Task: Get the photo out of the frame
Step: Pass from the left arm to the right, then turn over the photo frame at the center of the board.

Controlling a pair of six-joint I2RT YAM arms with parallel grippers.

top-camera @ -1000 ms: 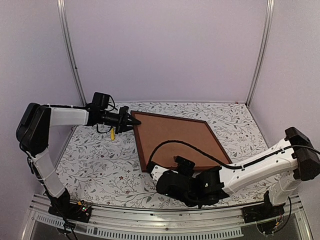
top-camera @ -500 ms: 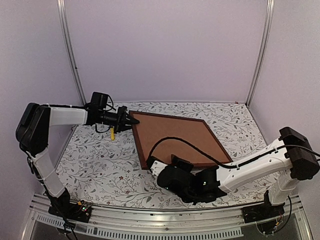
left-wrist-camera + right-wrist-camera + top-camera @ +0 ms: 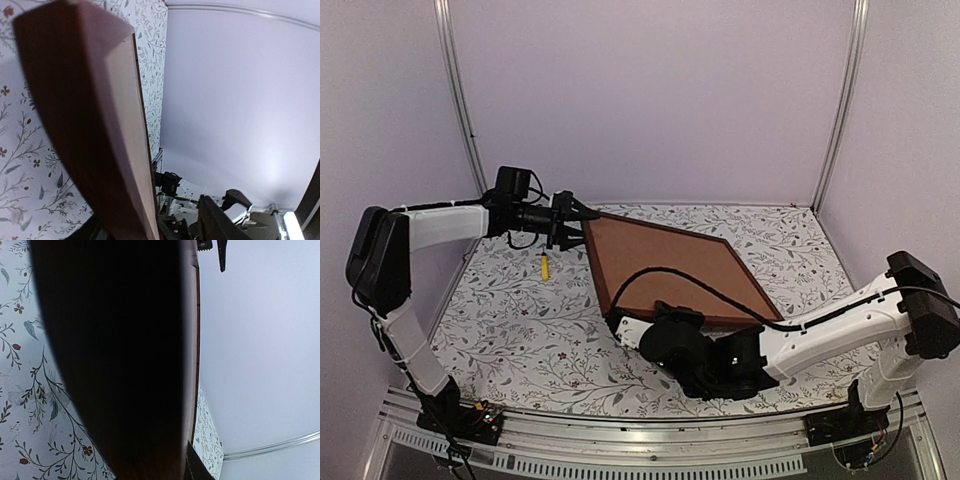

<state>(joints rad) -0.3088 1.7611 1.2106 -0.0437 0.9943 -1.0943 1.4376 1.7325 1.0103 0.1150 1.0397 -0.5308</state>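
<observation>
Now frame (image 3: 599,272) corner sits within right hand (image 3: 616,322).

**Inspector A:** What is the desk carrying?

**Inspector B:** The floral-patterned desk (image 3: 500,320) is bearing the frame (image 3: 597,275), lying aslant with its backing side facing up. It is not sitting flat. A small yellow item (image 3: 544,266) is lying near its left edge.

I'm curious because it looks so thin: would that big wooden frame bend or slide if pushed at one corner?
The frame would probably stay stiff: its wooden edge looks straight and solid. Wide and thin, it would likely swivel, not tip, when pushed at a corner.
</observation>
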